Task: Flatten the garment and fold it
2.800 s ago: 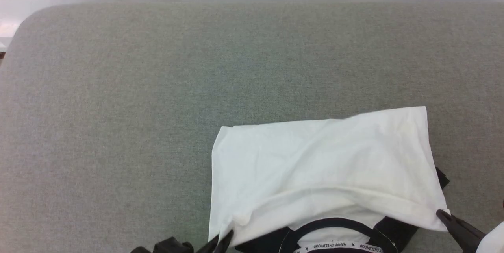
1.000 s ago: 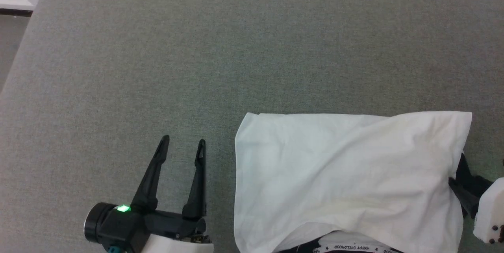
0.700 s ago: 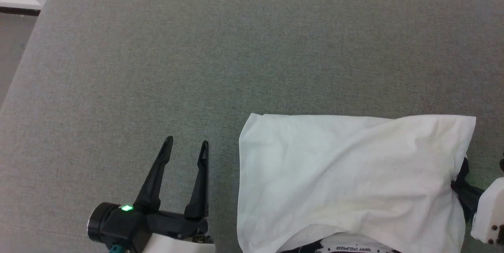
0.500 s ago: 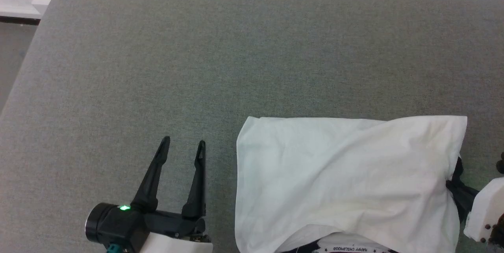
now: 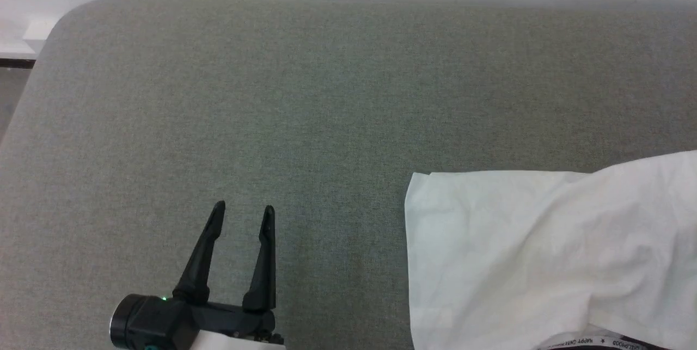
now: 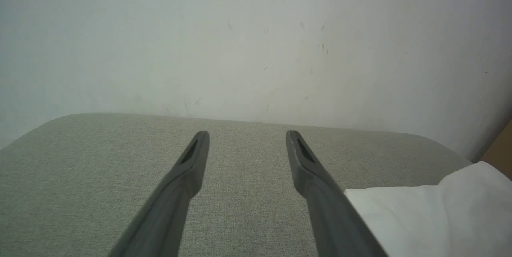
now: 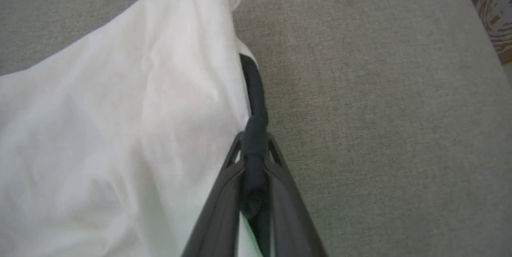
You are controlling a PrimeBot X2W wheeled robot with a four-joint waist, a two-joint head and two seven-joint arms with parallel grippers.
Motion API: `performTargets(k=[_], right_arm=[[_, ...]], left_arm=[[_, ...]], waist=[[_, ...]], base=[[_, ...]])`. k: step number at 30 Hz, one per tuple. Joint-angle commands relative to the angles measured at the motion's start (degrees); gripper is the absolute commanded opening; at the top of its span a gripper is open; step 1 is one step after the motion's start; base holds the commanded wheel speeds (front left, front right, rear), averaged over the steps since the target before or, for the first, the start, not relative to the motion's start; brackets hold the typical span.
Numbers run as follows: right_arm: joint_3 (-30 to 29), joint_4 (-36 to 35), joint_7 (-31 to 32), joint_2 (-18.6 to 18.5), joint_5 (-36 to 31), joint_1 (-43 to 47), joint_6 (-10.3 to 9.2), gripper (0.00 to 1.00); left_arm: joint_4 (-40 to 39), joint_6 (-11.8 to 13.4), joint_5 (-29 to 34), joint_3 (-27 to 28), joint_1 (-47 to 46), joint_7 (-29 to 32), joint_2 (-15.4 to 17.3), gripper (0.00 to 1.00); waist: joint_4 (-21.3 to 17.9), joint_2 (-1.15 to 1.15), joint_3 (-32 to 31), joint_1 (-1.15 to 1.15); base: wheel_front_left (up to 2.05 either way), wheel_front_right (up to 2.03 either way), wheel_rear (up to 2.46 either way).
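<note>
We pinch the garment (image 5: 544, 252) with our right hand (image 7: 255, 142); our left hand (image 5: 243, 208) is spread.
The white garment lies on the grey bench (image 5: 326, 94), to the right of our left hand and apart from it. Our right hand's fingers press together on a bunched black sleeve (image 7: 256, 97) at the garment's edge, with the white cloth spreading to their left in the wrist view.

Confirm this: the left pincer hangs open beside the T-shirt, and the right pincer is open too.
Not quite. The right pincer is shut on the T-shirt, clamping its black sleeve, as the right wrist view shows. The left pincer does hang open beside it.
</note>
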Motion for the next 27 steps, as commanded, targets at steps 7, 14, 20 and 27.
performTargets(k=[7, 14, 20, 27], right_arm=[[3.65, -7.37, 2.91, 2.42, 2.39, 0.11, -0.12, 0.00], [11.15, -18.65, 11.40, 5.31, 7.12, 2.76, -0.12, 0.00], [16.20, -24.63, 16.80, 7.14, 8.05, 3.97, -0.12, 0.00], [23.48, -27.58, 19.98, 9.48, 7.70, 1.74, -0.12, 0.00]], left_arm=[[0.66, -0.21, -0.33, 0.32, 0.84, -0.28, -0.44, 1.00], [0.71, -0.48, -0.76, 0.80, 1.50, -0.28, -0.85, 1.00], [0.57, -0.82, -0.85, 0.95, 1.60, -0.28, -1.18, 1.00], [0.98, -1.44, -0.95, 0.94, 1.66, -0.28, -1.60, 1.00]], waist=[[-0.77, 0.00, -1.24, 0.00], [-0.34, 0.00, -2.40, 0.00], [0.72, 0.00, -2.39, 0.00], [2.38, 0.00, -2.44, 0.00]], base=[[0.00, 0.00, 0.00], [0.00, 0.00, 0.00], [0.00, 0.00, 0.00], [0.00, 0.00, 0.00]])
